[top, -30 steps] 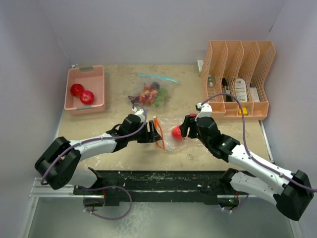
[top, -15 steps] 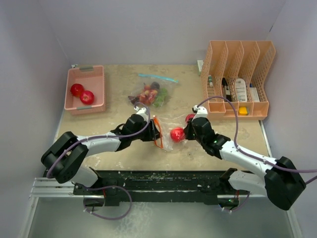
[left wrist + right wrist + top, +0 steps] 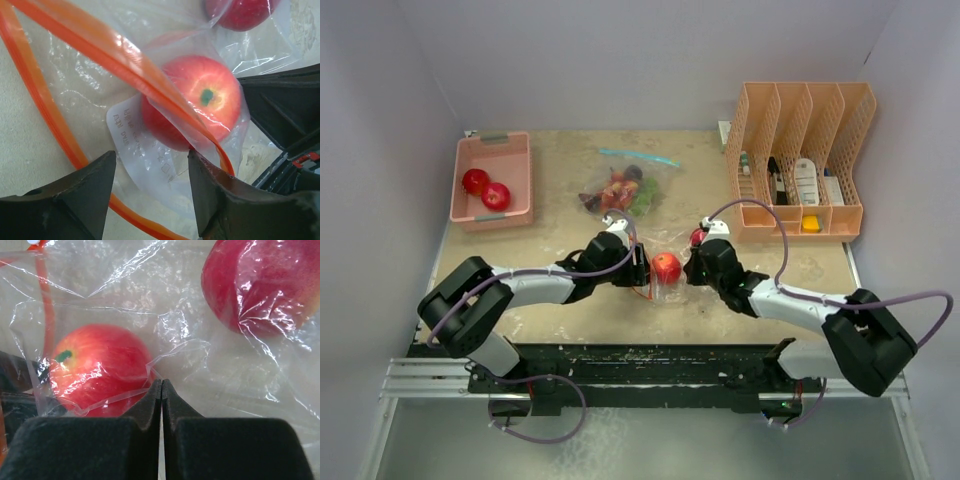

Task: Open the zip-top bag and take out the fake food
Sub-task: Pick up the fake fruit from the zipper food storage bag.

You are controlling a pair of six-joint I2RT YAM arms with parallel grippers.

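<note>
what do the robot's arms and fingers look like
Both the left arm and right arm have white shells on the links, with bulky black joints and black bases. A thin purple-grey cable loops along each. The fingers are matte black, blocky wedges.

Bare table (image 3: 555, 188) between pink bin (image 3: 528, 175) and second bag (image 3: 623, 190); rack (image 3: 820, 222) walls right side; apple bag (image 3: 668, 292) fills centre.

— Can any writing be made out?
— Only in one place: a white panel (image 3: 131, 134) is printed on the zip-top bag (image 3: 75, 80), as seen from the left wrist. Two short lines of faint bluish lettering are carried on it, turned sideways.
— Can they be read?
— No. The letters are too blurred to be deciphered.
</note>
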